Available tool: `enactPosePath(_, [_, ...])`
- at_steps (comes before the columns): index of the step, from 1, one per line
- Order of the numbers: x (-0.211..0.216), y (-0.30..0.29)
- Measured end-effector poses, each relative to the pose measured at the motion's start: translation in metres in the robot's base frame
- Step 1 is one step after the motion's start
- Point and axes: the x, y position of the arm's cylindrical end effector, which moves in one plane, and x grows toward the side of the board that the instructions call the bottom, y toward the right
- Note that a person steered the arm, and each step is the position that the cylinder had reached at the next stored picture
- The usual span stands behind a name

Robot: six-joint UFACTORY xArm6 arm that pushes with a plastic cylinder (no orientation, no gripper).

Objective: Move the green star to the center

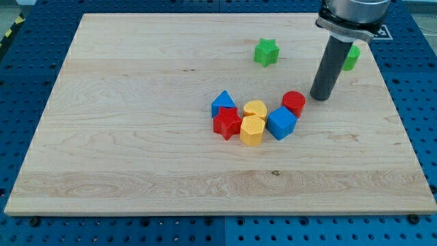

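Note:
The green star (pixel 267 52) lies on the wooden board (pixel 136 137) near the view's top, right of the middle. My tip (pixel 320 98) rests on the board to the lower right of the star, well apart from it. The tip stands just right of a red cylinder (pixel 293 102). A second green block (pixel 351 57) is partly hidden behind the rod at the view's upper right.
A cluster sits around the board's middle: a blue triangle (pixel 223 102), a red star (pixel 227 123), a yellow rounded block (pixel 255 109), a yellow hexagon (pixel 251 130) and a blue cube (pixel 280 123). The board's right edge is beyond the rod.

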Motion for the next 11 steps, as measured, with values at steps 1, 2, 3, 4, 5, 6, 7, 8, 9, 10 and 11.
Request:
enactPosePath(1, [0.01, -0.003])
enactPosePath(2, [0.015, -0.017])
enactPosePath(3, [0.026, -0.03])
enactPosePath(4, [0.023, -0.029])
enactPosePath(5, [-0.018, -0.009])
enactPosePath(6, [-0.034, 0.029])
enactPosePath(7, [-0.065, 0.022])
enactPosePath(8, [-0.108, 0.011])
enactPosePath(9, [-0.125, -0.032])
enactPosePath(10, [-0.115, -0.088])
enactPosePath(11, [-0.079, -0.119])
